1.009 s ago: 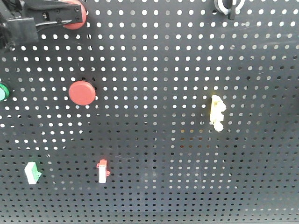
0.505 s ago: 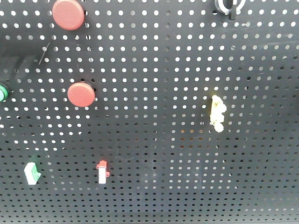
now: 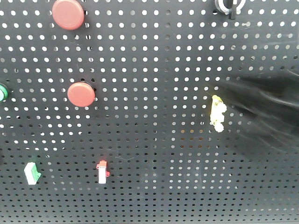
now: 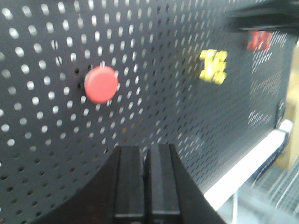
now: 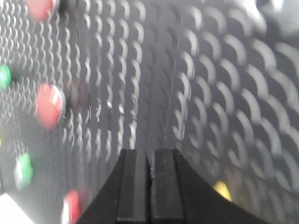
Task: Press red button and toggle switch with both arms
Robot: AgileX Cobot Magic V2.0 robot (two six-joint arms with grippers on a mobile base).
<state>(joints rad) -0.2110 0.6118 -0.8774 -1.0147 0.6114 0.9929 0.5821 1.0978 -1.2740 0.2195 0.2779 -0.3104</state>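
The red button (image 3: pixel 67 14), wide and flat-faced, sits at the pegboard's top left with nothing touching it. The toggle switch (image 3: pixel 229 5), a silver ring with a black lever, is cut off by the top edge. My right arm (image 3: pixel 266 114) is a dark blur at the right, beside the yellow clip and well below the switch. My right gripper (image 5: pixel 149 151) is shut and empty; the red button (image 5: pixel 41 8) shows blurred at far upper left. My left gripper (image 4: pixel 147 149) is shut and empty, below a round red button (image 4: pixel 101 84); I cannot tell which one.
A smaller red button (image 3: pixel 81 94) sits below the big one, and a green button (image 3: pixel 2 92) is at the left edge. There is a yellow clip (image 3: pixel 217 112), a white rocker with a red tip (image 3: pixel 102 171) and a green-white piece (image 3: pixel 32 172). The board's white bottom rail (image 4: pixel 252 158) shows.
A second ago my left gripper was at the large red button; it has pulled back out of the front view. My right arm has swept in from the right as a blur.
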